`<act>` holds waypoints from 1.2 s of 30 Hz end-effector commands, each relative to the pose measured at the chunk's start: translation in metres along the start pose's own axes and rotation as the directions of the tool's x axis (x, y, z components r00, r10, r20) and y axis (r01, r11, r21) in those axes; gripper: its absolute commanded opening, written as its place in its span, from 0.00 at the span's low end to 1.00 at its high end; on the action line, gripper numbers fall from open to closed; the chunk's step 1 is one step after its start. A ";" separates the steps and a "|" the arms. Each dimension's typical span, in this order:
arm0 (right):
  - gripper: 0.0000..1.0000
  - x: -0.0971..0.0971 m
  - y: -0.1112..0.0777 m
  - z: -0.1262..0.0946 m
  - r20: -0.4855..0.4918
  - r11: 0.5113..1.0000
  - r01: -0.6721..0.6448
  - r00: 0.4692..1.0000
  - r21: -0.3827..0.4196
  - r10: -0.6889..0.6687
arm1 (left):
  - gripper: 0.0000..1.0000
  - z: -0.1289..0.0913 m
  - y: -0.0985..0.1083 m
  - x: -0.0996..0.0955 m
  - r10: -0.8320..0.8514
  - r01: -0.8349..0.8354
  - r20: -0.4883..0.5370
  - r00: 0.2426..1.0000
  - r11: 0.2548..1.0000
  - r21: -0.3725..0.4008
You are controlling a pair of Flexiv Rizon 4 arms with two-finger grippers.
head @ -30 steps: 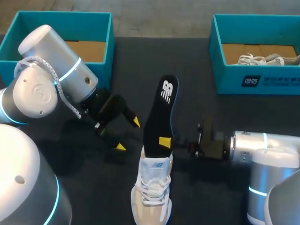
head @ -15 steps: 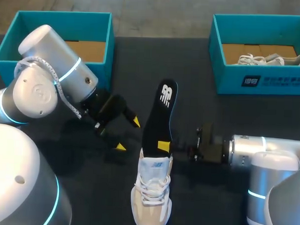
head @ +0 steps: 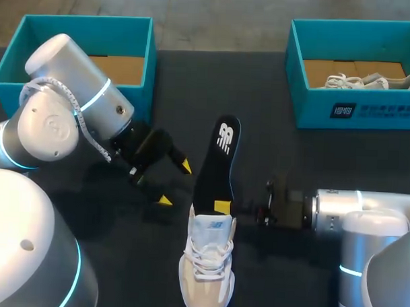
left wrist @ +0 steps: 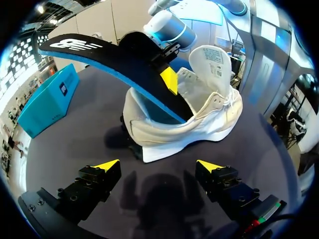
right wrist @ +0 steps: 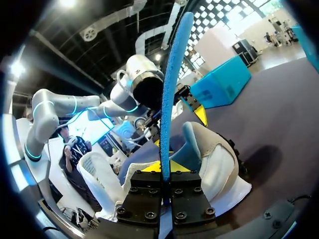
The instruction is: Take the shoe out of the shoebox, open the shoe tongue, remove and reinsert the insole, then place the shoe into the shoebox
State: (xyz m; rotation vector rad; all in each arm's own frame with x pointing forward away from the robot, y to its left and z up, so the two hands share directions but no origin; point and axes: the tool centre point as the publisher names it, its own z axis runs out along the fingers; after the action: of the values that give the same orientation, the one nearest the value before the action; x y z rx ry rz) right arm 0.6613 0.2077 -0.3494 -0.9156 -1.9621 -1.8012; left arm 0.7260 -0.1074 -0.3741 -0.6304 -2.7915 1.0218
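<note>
White shoe (head: pixel 206 268) upright on dark table (head: pixel 261 81) between both arms, tongue (left wrist: pixel 214 59) raised, black insole (head: pixel 217 160) half out of shoe opening, lower end inside, right gripper (head: pixel 222 206) pinched on insole's edge, left gripper (head: pixel 175 184) beside shoe, jaws wide, holding nothing

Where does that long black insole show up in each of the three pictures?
Head view: insole in the middle, sticking out of the shoe, held by the right gripper.
Left wrist view: insole ahead of the left gripper, slanting up out of the shoe.
Right wrist view: insole edge-on, blue, upright in that view's own gripper.
Shared landmark: the white shoe.
</note>
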 end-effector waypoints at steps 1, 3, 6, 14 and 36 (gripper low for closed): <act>0.00 0.001 -0.007 0.004 0.000 0.999 -0.013 1.000 0.035 0.013 | 1.00 0.001 0.000 0.000 0.000 0.000 0.000 1.000 1.000 -0.004; 0.00 0.001 -0.010 0.005 -0.003 0.999 -0.026 1.000 0.047 0.026 | 1.00 0.001 0.000 0.000 0.000 0.000 0.000 1.000 1.000 -0.004; 0.00 0.000 -0.016 0.007 -0.010 0.997 -0.045 0.999 0.066 0.046 | 1.00 0.001 0.000 0.000 0.000 0.000 0.000 1.000 1.000 -0.004; 0.00 0.002 -0.026 0.008 0.008 0.991 -0.079 0.997 0.106 0.079 | 1.00 0.001 0.000 0.000 0.000 0.000 0.000 1.000 1.000 -0.004; 0.31 0.009 -0.005 0.015 -0.020 0.996 -0.015 1.000 0.085 0.016 | 1.00 0.001 0.000 0.000 0.000 0.000 0.000 1.000 1.000 -0.004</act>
State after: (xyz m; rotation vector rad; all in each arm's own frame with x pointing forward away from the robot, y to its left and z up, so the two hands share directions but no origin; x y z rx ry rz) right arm 0.6497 0.2191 -0.3495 -0.8837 -1.9911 -1.7042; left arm 0.7260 -0.1074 -0.3740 -0.6303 -2.7916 1.0217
